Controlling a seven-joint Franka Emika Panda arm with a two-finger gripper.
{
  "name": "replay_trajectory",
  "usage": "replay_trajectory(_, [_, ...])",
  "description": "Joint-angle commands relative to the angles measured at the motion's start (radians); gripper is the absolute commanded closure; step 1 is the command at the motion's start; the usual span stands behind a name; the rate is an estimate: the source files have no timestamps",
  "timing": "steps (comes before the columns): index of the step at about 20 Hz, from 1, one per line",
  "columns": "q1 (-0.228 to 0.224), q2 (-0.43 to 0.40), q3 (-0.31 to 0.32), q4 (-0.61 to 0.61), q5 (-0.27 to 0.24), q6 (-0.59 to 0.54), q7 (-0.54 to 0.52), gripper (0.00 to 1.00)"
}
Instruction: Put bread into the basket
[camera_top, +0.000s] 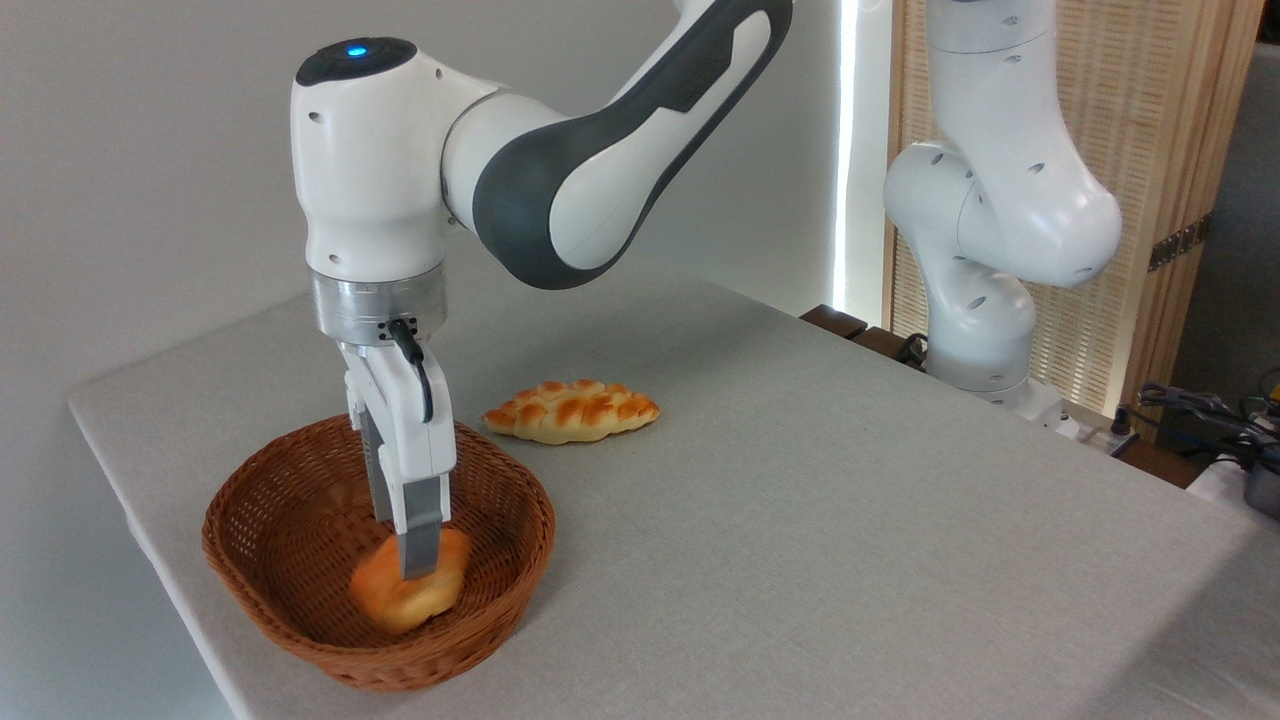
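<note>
Reaching down into the basket (300, 640), the gripper (415, 568) is opening its fingers (421, 545) around the bread (410, 595), which is sitting low inside, apparently touching the woven floor (contact itself is hard to confirm). The carrying part is looking done; what is remaining, by my judgement, is letting go and lifting clear. Beyond the gripper, outside the rim, a braided loaf (571, 410) is lying on the table (850, 520).

Braided golden loaf (571, 410) — lying flat on grey tabletop (800, 500), nearer its rear-left edge; slatted wooden screen (1150, 150) behind the right edge.
</note>
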Motion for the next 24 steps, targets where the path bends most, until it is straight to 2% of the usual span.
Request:
replay_trajectory(1, [-0.001, 0.001, 0.008, 0.009, 0.043, 0.006, 0.016, 0.0])
replay_trajectory(2, [-0.001, 0.001, 0.008, 0.009, 0.07, 0.005, 0.015, 0.0])
replay_trajectory(6, [0.004, -0.035, 0.013, 0.011, 0.049, -0.02, -0.013, 0.0])
replay_trajectory(7, [0.007, -0.039, 0.013, 0.012, 0.035, -0.065, -0.02, 0.0])
replay_trajectory(9, [0.007, -0.06, 0.017, 0.079, 0.012, -0.203, -0.039, 0.0])
replay_trajectory(11, [0.022, -0.063, 0.017, 0.162, 0.012, -0.384, -0.072, 0.0])
replay_trajectory(13, [0.08, -0.065, -0.001, 0.251, 0.006, -0.554, -0.076, 0.0])
replay_trajectory(14, [0.093, -0.075, -0.009, 0.274, -0.003, -0.595, -0.076, 0.0])
replay_trajectory(18, [0.099, -0.163, -0.007, 0.275, 0.009, -0.598, -0.071, 0.0])
replay_trajectory(24, [0.099, -0.183, 0.025, 0.271, 0.002, -0.636, -0.079, 0.0])
